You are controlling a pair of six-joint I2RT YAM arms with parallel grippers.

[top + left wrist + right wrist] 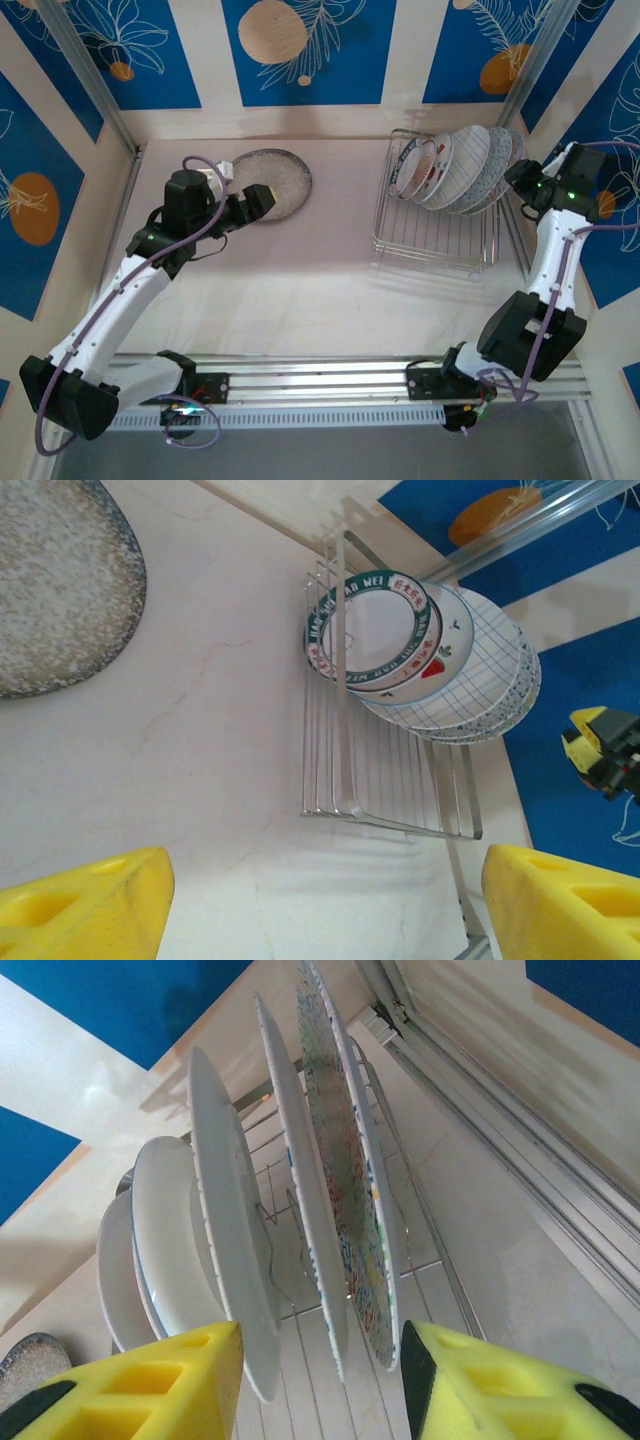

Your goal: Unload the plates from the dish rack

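The dish rack (432, 238) stands at the back right with several plates (462, 168) upright in its slots. A grey speckled plate (272, 180) lies flat on the table at the back left. My left gripper (260, 201) hovers over that plate's near edge, open and empty. In the left wrist view the left gripper (325, 905) looks across bare table toward the rack (390, 790) and its plates (420, 650). My right gripper (517, 180) is at the rack's right end. In its wrist view the right gripper (320, 1380) is part open, just short of the rightmost plates (345, 1190).
Low walls enclose the table, close behind and to the right of the rack (480, 1100). The arm bases sit on a rail (320, 385) at the near edge. Open table lies between the flat plate and the rack (200, 740).
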